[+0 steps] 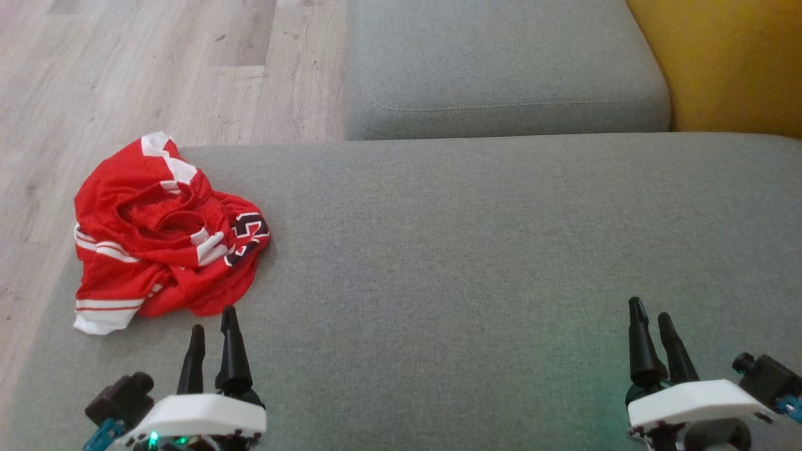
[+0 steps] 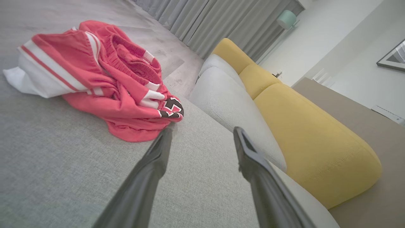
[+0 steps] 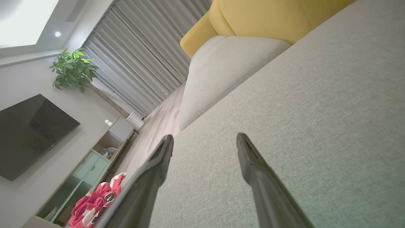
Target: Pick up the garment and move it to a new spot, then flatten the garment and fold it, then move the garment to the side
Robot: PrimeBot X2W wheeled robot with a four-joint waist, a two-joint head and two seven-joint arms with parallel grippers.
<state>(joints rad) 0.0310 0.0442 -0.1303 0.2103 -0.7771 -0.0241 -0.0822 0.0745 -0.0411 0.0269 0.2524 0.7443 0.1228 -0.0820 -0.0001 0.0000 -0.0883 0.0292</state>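
garment (image 1: 166, 232) bunched at sofa (image 1: 470, 250) left edge. left gripper (image 1: 213, 319) just beside it, right gripper (image 1: 650, 309) well apart; both jaws wide, empty. i'd pinch a high fold, lift clear.

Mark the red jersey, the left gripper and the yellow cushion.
red jersey (image 1: 156, 232), head view, crumpled middle
left gripper (image 1: 213, 317), head view, midway between fingertips
yellow cushion (image 2: 316, 142), left wrist view, rounded front face

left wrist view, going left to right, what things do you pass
red garment → far grey cushion → yellow back cushion → framed picture
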